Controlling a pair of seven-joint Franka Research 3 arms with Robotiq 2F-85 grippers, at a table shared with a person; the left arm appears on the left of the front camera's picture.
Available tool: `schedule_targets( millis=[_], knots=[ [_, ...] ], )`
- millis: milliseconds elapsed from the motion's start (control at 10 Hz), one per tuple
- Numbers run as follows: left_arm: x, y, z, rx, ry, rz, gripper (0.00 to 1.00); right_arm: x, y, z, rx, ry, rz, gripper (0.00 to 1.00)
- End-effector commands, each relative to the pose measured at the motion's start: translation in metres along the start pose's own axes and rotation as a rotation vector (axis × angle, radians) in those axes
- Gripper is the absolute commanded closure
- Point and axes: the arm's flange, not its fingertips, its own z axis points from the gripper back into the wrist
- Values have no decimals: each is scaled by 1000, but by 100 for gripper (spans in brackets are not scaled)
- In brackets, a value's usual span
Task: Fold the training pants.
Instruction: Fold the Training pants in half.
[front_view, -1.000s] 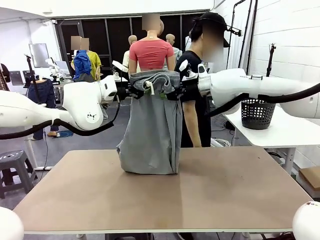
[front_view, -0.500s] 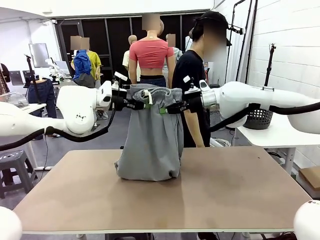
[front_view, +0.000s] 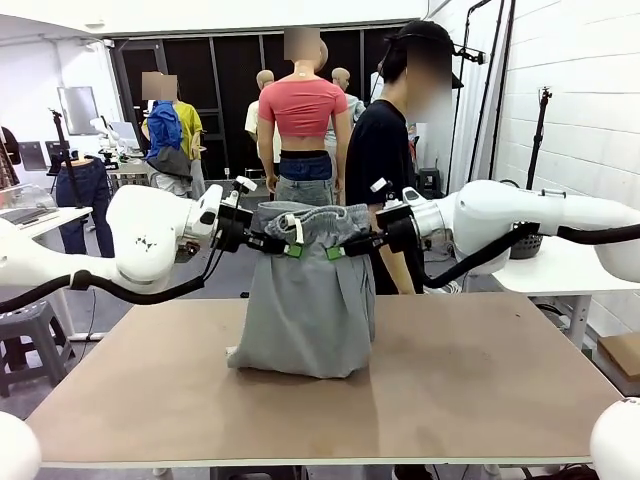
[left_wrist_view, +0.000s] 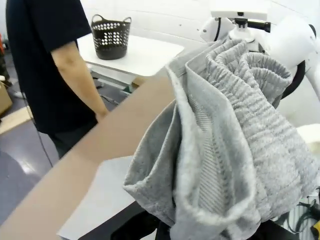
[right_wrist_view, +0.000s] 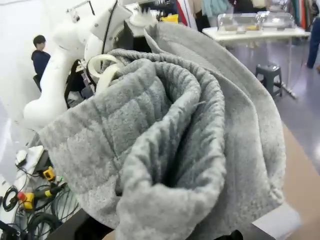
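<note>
The training pants (front_view: 305, 290) hang above the middle of the desk (front_view: 450, 380), held up by the waistband between the two arms — long axis vertical, waistband uppermost, leg ends downward. The lower hem rests on the desk surface and bunches slightly there, toward the far half of the desk. The left gripper (front_view: 290, 246) is pressed together on the waistband's left end; the right gripper (front_view: 335, 250) is pinched on its right end, the two standing close together so the gathered elastic sags in folds between them. A white drawstring (front_view: 297, 229) dangles at the waistband near the left gripper. In the left wrist view the ribbed waistband (left_wrist_view: 245, 115) crowds the lens, so the fingers themselves cannot be made out; the same appears true in the right wrist view, where grey fabric (right_wrist_view: 165, 135) covers the gripper. A person (front_view: 385, 160) in a black shirt stands at the far side — just beyond the pants, to the right. A black basket (left_wrist_view: 110, 36) sits on a neighbouring white table.
</note>
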Motion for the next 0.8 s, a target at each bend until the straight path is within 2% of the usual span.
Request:
schedule_targets(
  millis=[0,100,200,600,700],
  knots=[
    [-12,-3,13,-61,-42,39,100,-15,6,3,20,19,-69,100],
    [-15,-7,16,-91,-83,49,100,-18,8,2,19,26,-76,100],
    [-8,-4,0,-30,-7,26,100,-10,1,-1,9,10,-26,100],
    [-15,-8,0,-56,-18,36,100,-14,1,-1,14,13,-38,100],
    [-20,-15,5,-63,12,89,100,-20,4,-6,65,25,-78,100]
  ],
)
